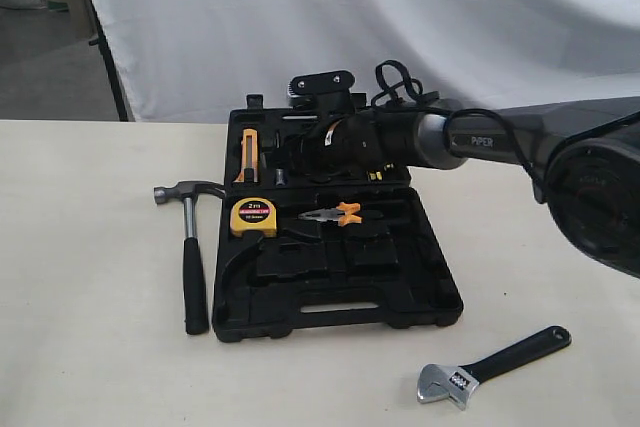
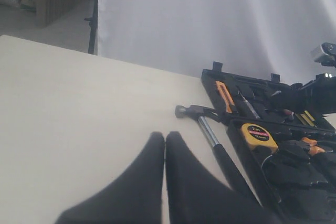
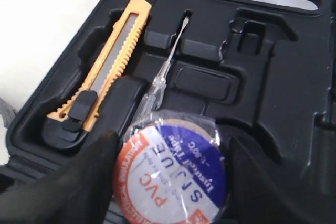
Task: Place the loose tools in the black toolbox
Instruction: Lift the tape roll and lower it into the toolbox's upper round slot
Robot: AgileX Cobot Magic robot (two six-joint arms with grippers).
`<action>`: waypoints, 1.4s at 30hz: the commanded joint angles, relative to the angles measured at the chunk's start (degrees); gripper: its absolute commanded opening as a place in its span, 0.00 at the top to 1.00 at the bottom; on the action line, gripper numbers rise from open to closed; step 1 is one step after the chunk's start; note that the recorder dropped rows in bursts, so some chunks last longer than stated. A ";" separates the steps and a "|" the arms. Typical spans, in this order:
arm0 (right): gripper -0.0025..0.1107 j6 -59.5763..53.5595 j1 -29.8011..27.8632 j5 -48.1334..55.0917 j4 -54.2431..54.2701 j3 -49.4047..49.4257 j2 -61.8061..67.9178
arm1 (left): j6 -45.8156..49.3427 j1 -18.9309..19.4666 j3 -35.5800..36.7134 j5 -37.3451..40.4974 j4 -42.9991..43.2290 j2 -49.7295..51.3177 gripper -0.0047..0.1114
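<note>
Matt black plastic toolbox (image 1: 400,277), glossy film-wrapped tape roll (image 3: 170,174), shiny steel wrench (image 1: 495,362), rubber-handled hammer (image 1: 192,257)

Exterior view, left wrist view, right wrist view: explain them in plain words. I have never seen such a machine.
This is a two-armed robot at a table. The exterior view shows the whole scene; each wrist view comes from a camera riding on one arm, looking along its tool. On the table lies an open black toolbox, with a claw hammer beside it and an adjustable wrench apart. In the box sit a yellow tape measure, orange-handled pliers and a utility knife. The right tool grips a PVC tape roll over the box. The left tool is shut and empty.
</note>
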 commanded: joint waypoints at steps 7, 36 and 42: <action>0.98 0.06 -2.35 -0.89 -4.44 -1.18 2.42 | -0.27 1.45 -0.15 -0.41 0.25 -0.18 0.95; 0.77 5.93 -3.19 -3.70 -0.39 -1.70 -0.91 | -0.27 1.45 -0.15 -0.41 0.25 -0.18 0.95; 0.98 5.81 -3.19 -5.45 -0.64 -1.70 3.56 | -0.27 1.45 -0.15 -0.41 0.25 -0.18 0.95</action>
